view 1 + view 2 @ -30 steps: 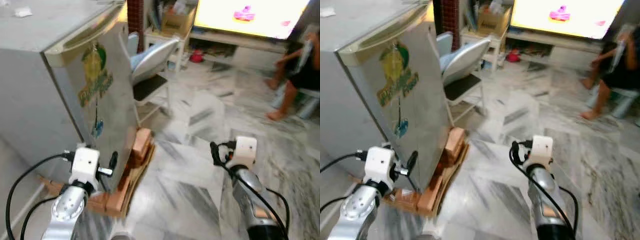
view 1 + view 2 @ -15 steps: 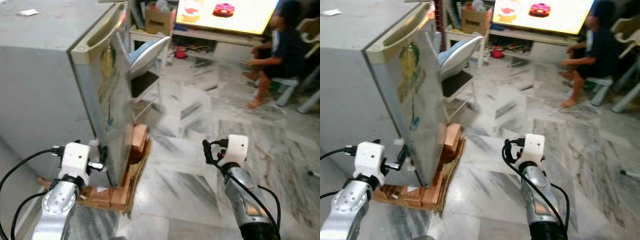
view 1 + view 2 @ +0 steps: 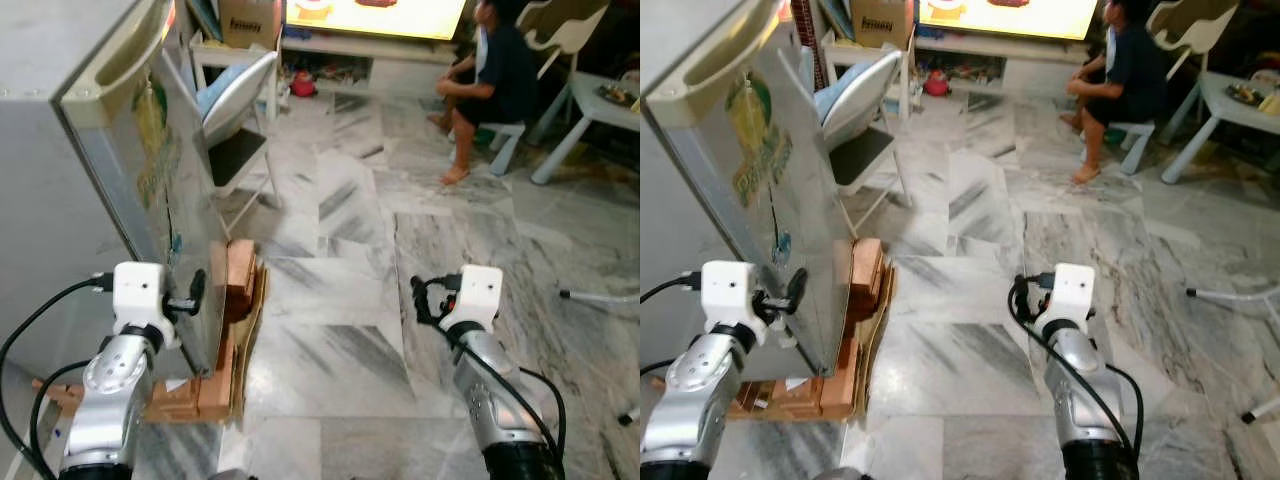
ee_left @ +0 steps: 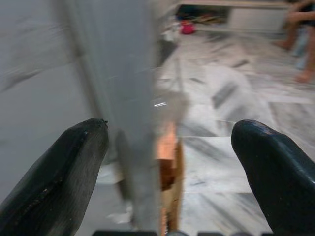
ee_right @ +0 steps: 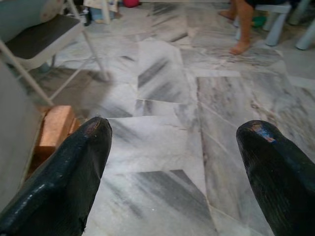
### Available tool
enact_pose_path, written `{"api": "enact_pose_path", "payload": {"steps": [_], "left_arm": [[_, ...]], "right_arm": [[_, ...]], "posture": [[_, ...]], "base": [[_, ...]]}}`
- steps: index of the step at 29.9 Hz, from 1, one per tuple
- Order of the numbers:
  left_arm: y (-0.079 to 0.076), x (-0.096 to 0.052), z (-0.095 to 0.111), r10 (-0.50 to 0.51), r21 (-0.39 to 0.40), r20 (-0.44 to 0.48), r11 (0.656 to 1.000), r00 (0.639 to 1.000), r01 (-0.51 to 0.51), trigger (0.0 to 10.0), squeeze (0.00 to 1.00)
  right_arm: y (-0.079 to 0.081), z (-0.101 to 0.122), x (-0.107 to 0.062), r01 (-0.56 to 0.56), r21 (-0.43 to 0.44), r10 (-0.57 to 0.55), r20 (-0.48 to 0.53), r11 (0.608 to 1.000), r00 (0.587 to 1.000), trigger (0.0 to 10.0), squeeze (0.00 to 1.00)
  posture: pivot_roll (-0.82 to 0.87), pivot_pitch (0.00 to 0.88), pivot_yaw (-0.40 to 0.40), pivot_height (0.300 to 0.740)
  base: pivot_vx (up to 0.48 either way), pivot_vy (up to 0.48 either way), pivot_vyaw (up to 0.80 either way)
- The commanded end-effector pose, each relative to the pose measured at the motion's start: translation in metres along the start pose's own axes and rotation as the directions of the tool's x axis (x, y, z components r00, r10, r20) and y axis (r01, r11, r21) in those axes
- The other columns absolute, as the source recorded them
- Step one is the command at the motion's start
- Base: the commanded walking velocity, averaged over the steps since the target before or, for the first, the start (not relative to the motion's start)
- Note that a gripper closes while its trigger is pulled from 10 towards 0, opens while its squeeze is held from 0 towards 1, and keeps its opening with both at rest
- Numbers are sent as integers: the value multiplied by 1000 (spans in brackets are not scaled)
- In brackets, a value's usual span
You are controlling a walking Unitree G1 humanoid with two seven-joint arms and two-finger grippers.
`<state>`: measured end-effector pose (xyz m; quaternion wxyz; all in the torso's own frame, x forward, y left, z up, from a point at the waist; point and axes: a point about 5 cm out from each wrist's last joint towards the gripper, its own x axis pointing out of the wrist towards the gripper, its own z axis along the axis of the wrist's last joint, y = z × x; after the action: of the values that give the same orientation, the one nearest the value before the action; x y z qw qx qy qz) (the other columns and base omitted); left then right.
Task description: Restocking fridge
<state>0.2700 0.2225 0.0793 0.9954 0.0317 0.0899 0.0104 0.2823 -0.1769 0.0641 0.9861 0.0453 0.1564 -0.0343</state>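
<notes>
The grey fridge (image 3: 60, 210) stands at the left on wooden blocks (image 3: 236, 282) and cardboard. Its door (image 3: 760, 190) has a green and yellow sticker and a recessed handle along the top (image 3: 112, 68). My left gripper (image 3: 196, 294) is open at the door's lower free edge. In the left wrist view the door edge (image 4: 129, 98) runs between the two spread fingers (image 4: 74, 172); I cannot tell whether they touch it. My right gripper (image 3: 419, 301) hangs open over the marble floor with nothing between its fingers (image 5: 69, 177).
A grey folding chair (image 3: 236, 108) stands just beyond the fridge door. A person (image 3: 495, 70) sits on a small stool before a bright screen (image 3: 372, 8). A white table (image 3: 598, 98) is at the far right. Marble floor (image 3: 340, 260) lies open ahead.
The whole view has shifted, so the camera moved: the fridge now sits further left and more floor shows. My left gripper has stayed at the door edge. The right gripper has moved a little and is still empty.
</notes>
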Motion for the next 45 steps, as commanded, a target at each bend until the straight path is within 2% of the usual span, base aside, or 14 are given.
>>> {"api": "enact_pose_path", "payload": {"steps": [1,12,15,21,29,36,37,38,39,40,41,43,44,45], "left_arm": [[3,5,1,24,2,4,1000,1000,-24,10000,0],[-1,30,12,13,0,24,1000,1000,-13,10000,0],[-12,39,19,-63,-7,36,998,997,63,10000,0],[-20,48,25,-99,-2,50,995,994,99,10000,0],[-19,61,27,-18,28,36,999,999,17,10000,0],[-23,65,29,-32,16,41,999,999,32,10000,0],[-30,69,33,-57,-4,56,998,997,58,10000,0],[-47,73,43,-119,-26,90,992,989,122,10000,0],[-47,73,43,-119,-26,90,992,989,122,10000,0],[-66,76,53,-188,-28,115,981,975,192,10000,0],[-74,76,55,-213,-26,120,976,970,217,10000,0],[-111,73,66,-386,-15,139,920,912,392,10000,0],[-141,67,75,-505,17,158,861,849,509,10000,0],[-141,67,75,-505,17,158,861,849,509,10000,0]], "right_arm": [[-3,2,0,2,-6,-2,5,1000,1000,10000,0],[-8,0,-3,12,-21,-12,-4,1000,1000,10000,0],[-11,-10,-5,16,-12,-17,-61,1000,998,10000,0],[-14,-13,-5,28,-11,-29,-73,1000,997,10000,0],[-14,-14,-8,33,-3,-33,-79,999,996,10000,0],[-17,-15,-10,40,0,-39,-87,999,995,10000,0],[-18,-16,-11,39,-7,-40,-100,999,994,10000,0],[-18,-19,-11,35,-26,-39,-130,999,991,10000,0],[-18,-19,-11,35,-26,-39,-130,999,991,10000,0],[-19,-25,-12,30,-63,-41,-175,998,984,10000,0],[-20,-27,-12,28,-75,-42,-189,997,981,10000,0],[-22,-34,-13,13,-70,-29,-233,997,972,10000,0],[-21,-40,-13,-12,-58,-5,-285,998,959,10000,0],[-21,-40,-13,-12,-58,-5,-285,998,959,10000,0]], "posture": [[83,0,-74,740],[64,0,-76,740],[62,0,-77,740],[51,0,-69,740],[37,0,-59,740],[34,0,-56,740],[39,0,-57,740],[44,0,-61,740],[44,0,-61,740],[48,0,-62,740],[48,0,-64,740],[52,0,-70,740],[56,0,-75,740],[56,0,-75,740]], "base": [[0,0,0],[0,0,0],[0,0,0],[0,0,0],[0,0,0],[0,0,0],[0,0,0],[0,0,0],[0,0,0],[0,0,0],[0,0,0],[0,0,0],[0,0,0],[0,0,0]]}}
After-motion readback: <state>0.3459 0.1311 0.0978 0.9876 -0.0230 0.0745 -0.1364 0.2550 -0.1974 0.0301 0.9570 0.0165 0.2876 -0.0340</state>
